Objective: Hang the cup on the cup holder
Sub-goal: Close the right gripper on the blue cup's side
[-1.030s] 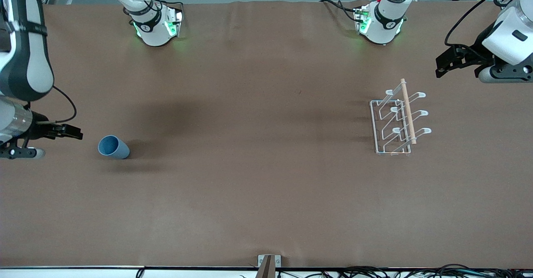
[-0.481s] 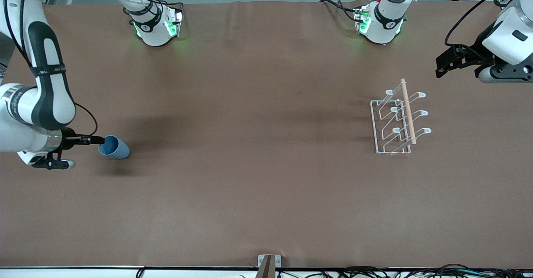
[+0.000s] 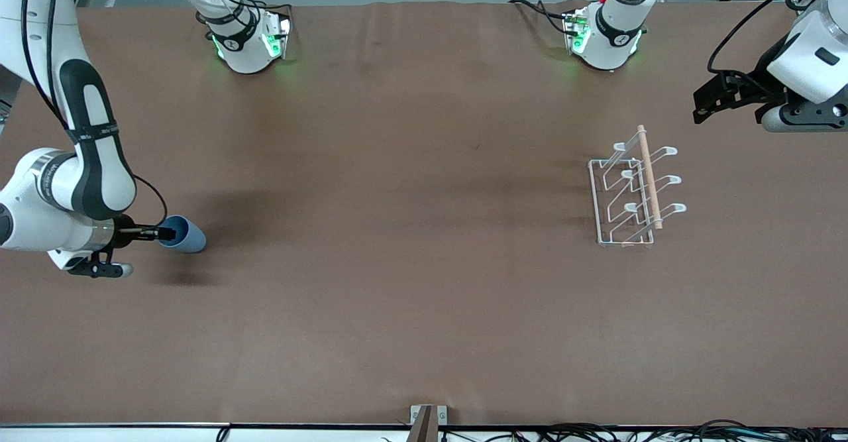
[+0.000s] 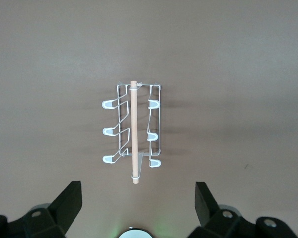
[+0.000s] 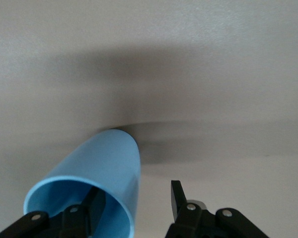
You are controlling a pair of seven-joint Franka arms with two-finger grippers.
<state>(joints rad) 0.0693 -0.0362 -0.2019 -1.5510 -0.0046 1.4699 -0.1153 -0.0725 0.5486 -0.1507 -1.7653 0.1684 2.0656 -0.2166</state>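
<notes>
Front view shows the cup [image 3: 183, 236] standing upright on the brown table [image 3: 397, 263], way over at the right arm's end, with its open rim pointing up toward the right gripper [image 3: 165, 234]. That gripper sits low at the cup's mouth, reaching in from above. In the right wrist view it gets clearer: one finger [image 5: 95, 204] is poked inside the light-blue cup [image 5: 94, 183], the other finger [image 5: 177, 197] is outside it, so the cup's wall sits between the two. The fingers are spread apart with a visible gap between the outer one and the cup wall, so nothing is clamped yet; it's an unclenched hand straddling the rim. The cup's narrow closed end rests on the table, and the cup throws a dark shadow across it.

The cup holder [image 3: 633, 190] is well apart from all this, standing on the table toward the left arm's end. White wire base, loop-tipped prongs angling off both sides, and a light wooden rod [image 3: 649, 177] running along the top. All its prongs are bare.

The left gripper [image 3: 712, 101] waits up in the air over the table near its edge at the left arm's end. The left wrist view looks straight down at the cup holder [image 4: 133, 130], and the two fingertips [image 4: 69, 201] show spread wide with nothing between them.
</notes>
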